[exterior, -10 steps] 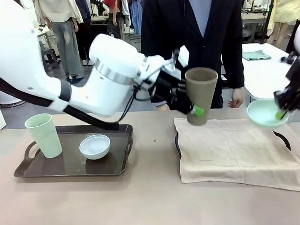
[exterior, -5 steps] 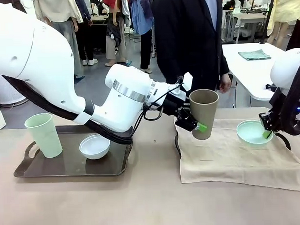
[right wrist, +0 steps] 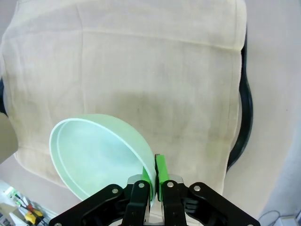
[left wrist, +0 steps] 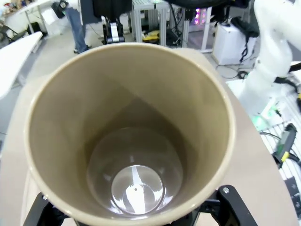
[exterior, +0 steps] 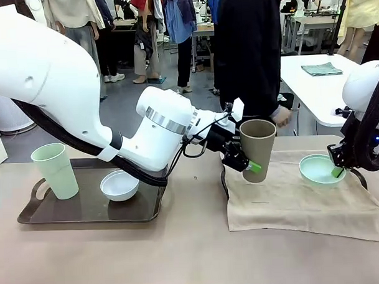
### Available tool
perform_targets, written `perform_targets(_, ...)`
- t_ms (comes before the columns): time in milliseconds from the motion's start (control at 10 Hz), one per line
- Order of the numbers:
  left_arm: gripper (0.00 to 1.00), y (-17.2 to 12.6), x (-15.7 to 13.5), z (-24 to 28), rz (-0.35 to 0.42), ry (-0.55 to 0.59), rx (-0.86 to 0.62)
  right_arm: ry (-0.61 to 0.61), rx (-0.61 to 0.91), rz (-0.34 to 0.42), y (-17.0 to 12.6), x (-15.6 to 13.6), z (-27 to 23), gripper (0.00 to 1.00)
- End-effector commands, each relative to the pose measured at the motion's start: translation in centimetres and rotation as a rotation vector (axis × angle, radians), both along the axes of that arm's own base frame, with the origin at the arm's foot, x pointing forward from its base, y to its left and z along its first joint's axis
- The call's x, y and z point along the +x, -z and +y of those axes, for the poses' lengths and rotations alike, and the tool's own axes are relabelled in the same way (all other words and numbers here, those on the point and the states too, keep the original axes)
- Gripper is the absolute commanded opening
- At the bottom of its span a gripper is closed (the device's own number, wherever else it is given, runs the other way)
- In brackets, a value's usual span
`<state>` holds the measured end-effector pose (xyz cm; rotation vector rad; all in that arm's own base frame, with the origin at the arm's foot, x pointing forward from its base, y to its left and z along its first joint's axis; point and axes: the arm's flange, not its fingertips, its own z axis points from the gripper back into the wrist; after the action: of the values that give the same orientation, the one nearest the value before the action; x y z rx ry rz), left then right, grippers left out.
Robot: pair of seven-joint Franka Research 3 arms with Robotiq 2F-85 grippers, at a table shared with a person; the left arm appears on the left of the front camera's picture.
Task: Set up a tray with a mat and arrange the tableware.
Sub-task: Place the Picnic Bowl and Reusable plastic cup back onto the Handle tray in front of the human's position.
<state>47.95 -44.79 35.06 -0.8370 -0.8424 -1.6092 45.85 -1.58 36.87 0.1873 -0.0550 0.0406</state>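
Note:
My left gripper (exterior: 245, 160) is shut on the taupe-brown cup (exterior: 258, 147), holding it upright by its side just over the near left part of the beige mat (exterior: 291, 201). In the left wrist view the cup (left wrist: 131, 141) is seen from above, with a finger (left wrist: 231, 203) on each side. My right gripper (exterior: 337, 169) is shut on the rim of the mint green bowl (exterior: 318, 168), low over the mat's far right. In the right wrist view the pads (right wrist: 160, 170) pinch the tilted bowl (right wrist: 94, 155) above the mat (right wrist: 141, 70). I cannot tell whether the bowl touches the mat.
The mat covers a dark tray whose handle (exterior: 224, 181) shows at the left; another handle (right wrist: 244, 117) shows in the right wrist view. A second dark tray (exterior: 86, 211) at the left holds a pale green cup (exterior: 55, 170) and a white bowl (exterior: 120, 185). A person (exterior: 248, 46) stands behind the table.
The left arm has brought the taupe cup down and closer to the mat. The right gripper has lowered the mint bowl onto the mat's area. The person has shifted to the right.

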Motion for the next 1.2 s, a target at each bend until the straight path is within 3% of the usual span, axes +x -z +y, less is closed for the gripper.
perform_targets(0, 0.84, 1.6, 1.1, -1.2, -0.05, 0.051, -0.008, -0.027, 0.049, 0.026, 1.1, 1.2, -0.6, 0.05)
perform_targets(400, 0.84, 3.1, 1.3, -2.4, -0.088, 0.128, -0.02, -0.028, 0.068, 0.037, 3.2, 2.5, -0.9, 0.05)
perform_targets(900, 0.84, 4.3, 1.4, -2.7, -0.048, 0.139, -0.007, -0.036, 0.048, 0.018, 4.9, 3.1, -0.9, 0.05)
perform_targets(1000, 1.0, 4.3, 1.4, -2.7, -0.046, 0.136, -0.004, -0.043, 0.05, 0.019, 4.9, 3.0, -0.9, 0.65)
perform_targets(1100, 1.0, 4.3, 1.4, -2.6, -0.044, 0.137, -0.001, -0.048, 0.048, 0.019, 5.0, 3.0, -0.9, 0.65)
